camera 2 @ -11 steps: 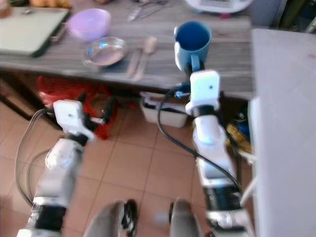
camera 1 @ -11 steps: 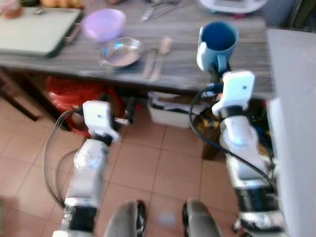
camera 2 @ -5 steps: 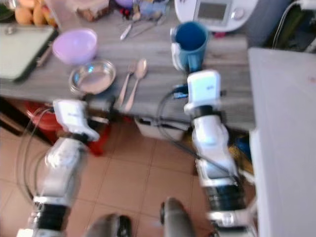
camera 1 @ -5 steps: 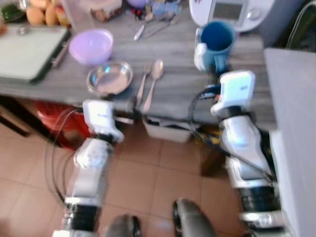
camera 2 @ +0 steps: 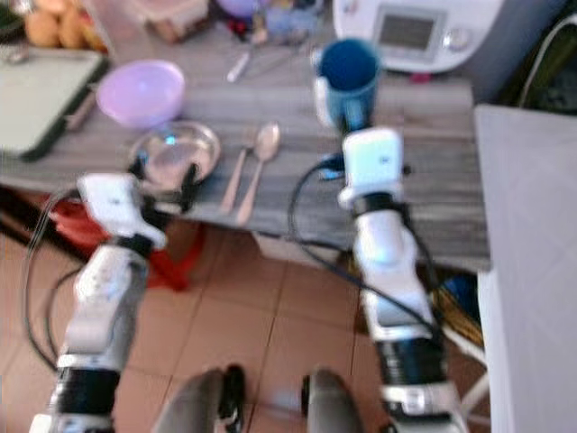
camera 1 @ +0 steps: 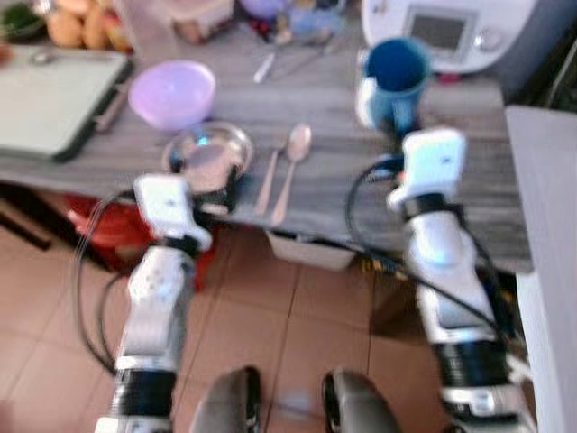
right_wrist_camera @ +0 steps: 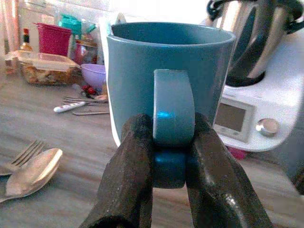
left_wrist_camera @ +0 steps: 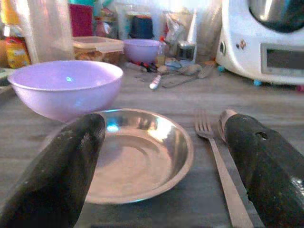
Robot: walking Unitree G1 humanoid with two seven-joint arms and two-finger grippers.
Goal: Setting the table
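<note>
**Mug pinched by handle, plate lined up for the other arm**

Fingers [right_wrist_camera: 137,175] of the right gripper [right_wrist_camera: 169,164] were pressed onto the handle of the blue mug [right_wrist_camera: 166,80], one each side, mug upright. In the head views the mug was over the grey wooden table [camera 1: 451,171], in front of the white appliance [camera 1: 451,32]; couldn't tell if its base was touching the top. Left gripper [left_wrist_camera: 161,161] had its fingers spread wide, empty, level w/ the table edge and aimed at the steel plate [left_wrist_camera: 137,156].

Step in hand, as I judged it: carrying the mug to a place setting, w/ the left arm readying for the plate. Next move probably calls for setting the mug down near the fork [camera 1: 267,176] and spoon [camera 1: 290,167], just right of the plate, w/o tipping it, then parting the fingers.

Wrist views added what the blurred head views lacked: the exact pinch on the handle, and the plate sitting between the left fingers' line, purple bowl [left_wrist_camera: 66,85] just behind it. Head views gave the layout: tray [camera 1: 54,95] far left, both arms' spacing.
</note>
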